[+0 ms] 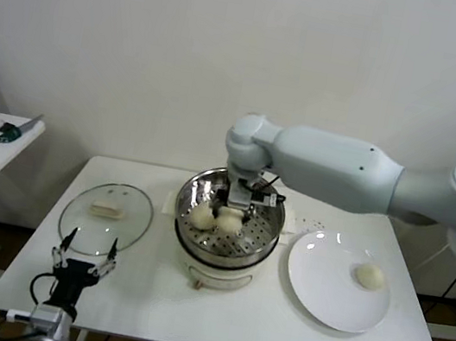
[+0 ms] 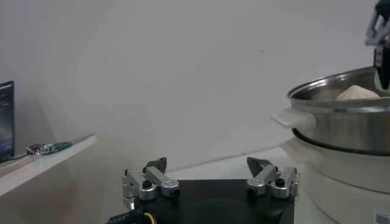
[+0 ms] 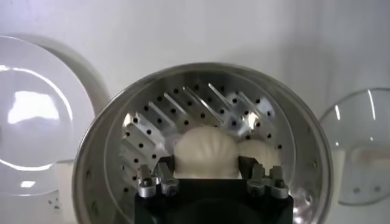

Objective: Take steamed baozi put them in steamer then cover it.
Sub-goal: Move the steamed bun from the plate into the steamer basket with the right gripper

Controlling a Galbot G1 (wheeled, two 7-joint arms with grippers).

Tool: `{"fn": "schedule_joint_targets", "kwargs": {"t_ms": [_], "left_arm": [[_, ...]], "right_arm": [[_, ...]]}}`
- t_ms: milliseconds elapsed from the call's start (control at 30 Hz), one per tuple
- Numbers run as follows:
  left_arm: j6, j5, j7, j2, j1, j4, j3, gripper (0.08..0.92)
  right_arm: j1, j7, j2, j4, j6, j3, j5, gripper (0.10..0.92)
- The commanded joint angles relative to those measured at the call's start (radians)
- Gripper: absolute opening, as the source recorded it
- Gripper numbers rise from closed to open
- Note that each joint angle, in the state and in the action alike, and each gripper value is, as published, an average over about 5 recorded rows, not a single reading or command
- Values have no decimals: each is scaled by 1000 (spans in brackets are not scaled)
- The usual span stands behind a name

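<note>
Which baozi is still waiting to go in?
Start at the steel steamer mid-table, where the right gripper holds one baozi beside another. On its right lies a white plate. The lone baozi there is it.

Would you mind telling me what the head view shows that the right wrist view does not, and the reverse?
Only the head view shows the lone baozi on the white plate, and the open left gripper waiting near the table's front edge by the glass lid.

Only the right wrist view shows the pleats on the baozi held in the right gripper just above the perforated tray.

Both show the steamer, buns inside it, the plate and the lid.
</note>
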Motion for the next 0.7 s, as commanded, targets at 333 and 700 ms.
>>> {"fn": "schedule_joint_targets", "kwargs": {"t_ms": [333, 700], "left_arm": [[2, -11, 0, 6, -1, 5, -7, 823], [1, -13, 0, 8, 1, 6, -15, 823]], "right_arm": [[-62, -11, 41, -34, 36, -19, -34, 679], [-69, -20, 40, -52, 40, 7, -37, 816]]}}
